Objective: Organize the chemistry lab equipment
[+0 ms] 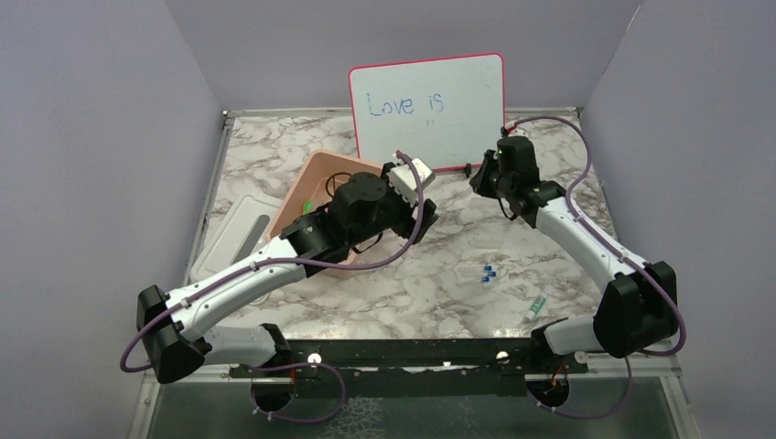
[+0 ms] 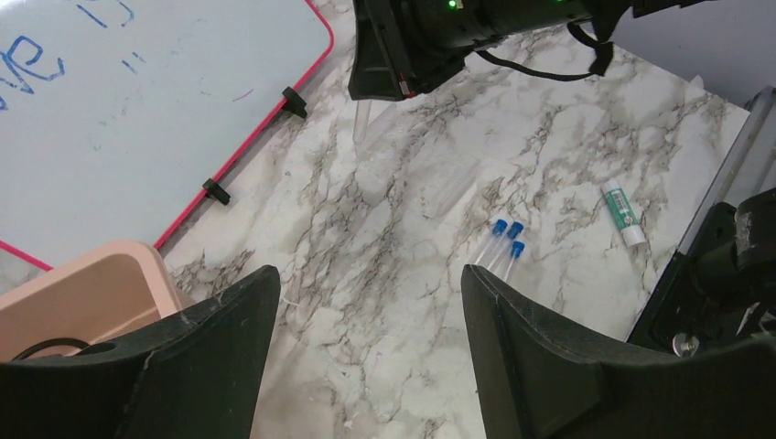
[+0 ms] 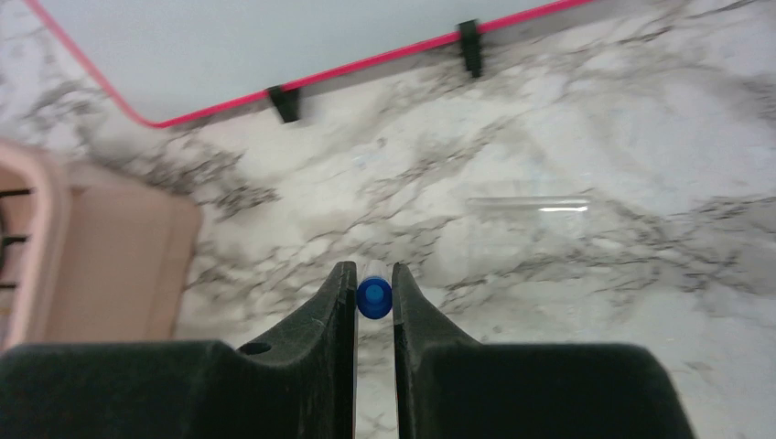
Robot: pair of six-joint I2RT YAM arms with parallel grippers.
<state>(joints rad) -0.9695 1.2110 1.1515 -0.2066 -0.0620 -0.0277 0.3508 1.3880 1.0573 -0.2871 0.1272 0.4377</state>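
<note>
Right jaws are clenching a blue-capped tube [image 3: 374, 297] by the whiteboard [image 3: 274, 55]; left jaws are hanging released beside the pink tub [image 2: 91, 293]. Three capped tubes [image 2: 506, 240] and a green-labelled stick [image 2: 622, 212] are waiting on the counter [image 2: 366, 274].

Plain lavender walls boxed the scene in: left wall [image 1: 91, 137], back wall [image 1: 393, 37], right wall [image 1: 695, 119]. Across the middle of the frame, a white-and-grey marble-patterned tabletop [image 1: 439, 283] lay evenly lit, a metal rim [image 1: 213, 174] running up its left edge.
</note>
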